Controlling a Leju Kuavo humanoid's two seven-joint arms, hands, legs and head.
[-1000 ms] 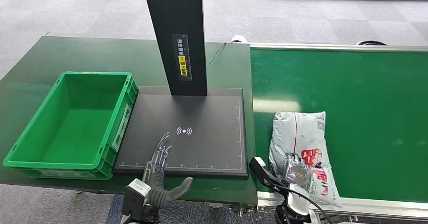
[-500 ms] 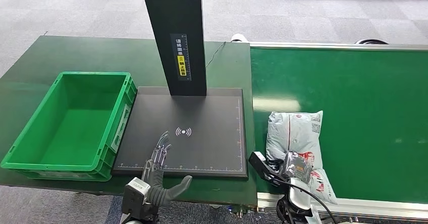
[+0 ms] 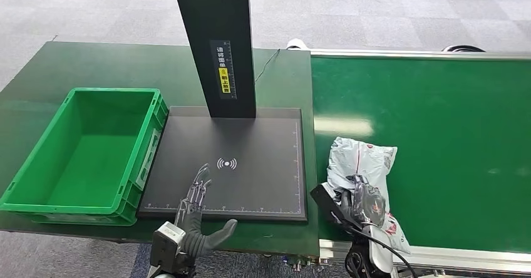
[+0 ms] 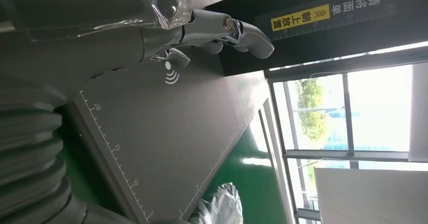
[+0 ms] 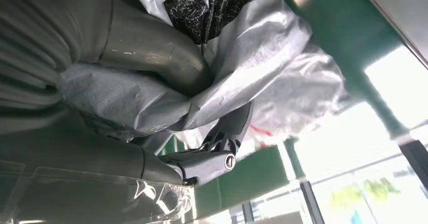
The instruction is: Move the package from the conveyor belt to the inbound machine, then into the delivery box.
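- Right hand (image 3: 362, 198): fingers closed around the grey package (image 3: 362, 165), which is crumpled above the near edge of the green conveyor belt (image 3: 438, 134).
- Left hand (image 3: 195, 218): fingers extended apart, holding nothing, over the black inbound machine (image 3: 250, 146) plate.
- Green delivery box (image 3: 37, 165): on the worktop, beside the plate.

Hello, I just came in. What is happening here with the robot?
The right robot hand grips a crumpled grey plastic mailer package above the green conveyor belt. The left robot hand hovers open over the black scanner platform. The green plastic crate is empty.
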